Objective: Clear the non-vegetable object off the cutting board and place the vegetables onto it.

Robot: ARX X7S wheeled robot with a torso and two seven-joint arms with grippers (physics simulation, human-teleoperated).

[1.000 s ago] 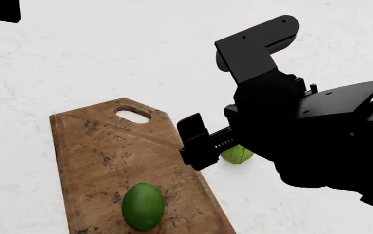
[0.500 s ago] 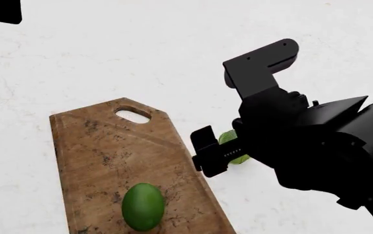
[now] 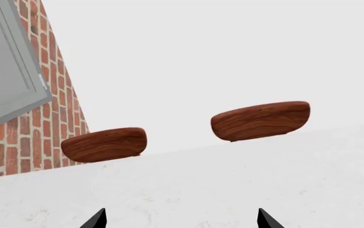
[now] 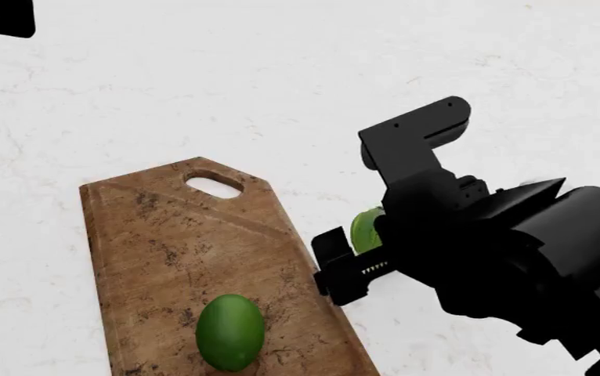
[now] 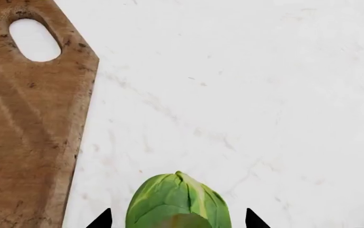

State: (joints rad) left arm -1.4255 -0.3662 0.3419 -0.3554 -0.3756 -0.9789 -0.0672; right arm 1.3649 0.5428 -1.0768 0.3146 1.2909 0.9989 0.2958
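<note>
A white marble-look table (image 4: 175, 78) holds a worn wooden cutting board (image 4: 164, 243), its oval handle hole at the far end. A smooth dark-green oval vegetable (image 4: 229, 331) already lies on the near part of the board, its long axis running roughly along the board's length. No wrap shows on the board in any view.

The right pincer (image 4: 358, 258) hangs low just off the board's right edge. The leafy green ball, which looks like a Brussels sprout (image 5: 177, 202), sits on the table directly between the two fingertips, as the right wrist view shows: one black tip on each side of it, with a gap on both. The pincer is wide and straddling the sprout, not yet gripping it. From the pincer, the board lies just to its left, close by.

The left pincer (image 3: 178, 219) is well away from all this, also spread wide, holding nothing and facing two brown wooden chair backs beyond the table's far edge by a brick wall (image 3: 49, 99).

The right arm is plainly the nearer one; the likely next move is to close on the sprout and carry it leftward onto the board.
</note>
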